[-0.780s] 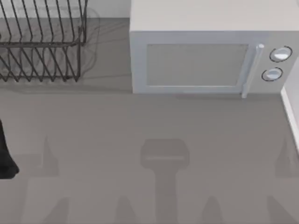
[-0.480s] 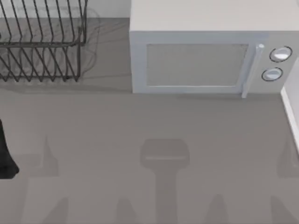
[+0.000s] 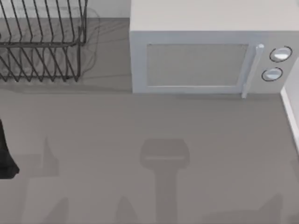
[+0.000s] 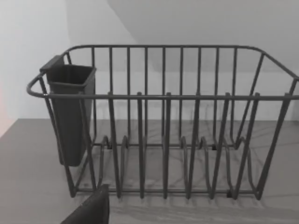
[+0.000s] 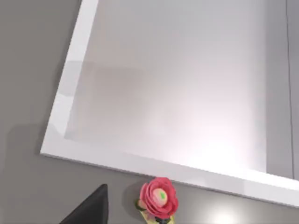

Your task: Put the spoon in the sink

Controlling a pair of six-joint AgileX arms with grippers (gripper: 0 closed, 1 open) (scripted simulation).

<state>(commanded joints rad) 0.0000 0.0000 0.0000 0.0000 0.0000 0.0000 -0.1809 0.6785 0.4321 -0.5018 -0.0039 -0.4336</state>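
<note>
The sink point(image 5: 177, 88) is a white basin with a raised rim, and its edge point(image 3: 291, 112) shows at the table's far right in the top view. Just outside that rim, on the grey counter, lies a small pink flower-shaped thing point(image 5: 159, 196) with a green centre and a yellowish part beneath. I cannot tell whether it belongs to the spoon. A dark part of my right gripper point(image 5: 88, 209) hangs beside it, apart from it. A dark part of my left gripper point(image 4: 89, 210) sits in front of the dish rack. My left arm point(image 3: 5, 158) shows at the table's left edge.
A dark wire dish rack point(image 3: 42, 44) with a cutlery cup point(image 4: 70, 112) stands at the back left. A grey microwave point(image 3: 205, 51) with its door shut fills the back middle and right. Arm shadows lie on the open grey counter point(image 3: 140, 121).
The shadows at the table's lower right have slid toward the right and the front edge. The rack, the microwave and my left arm have stayed put.
</note>
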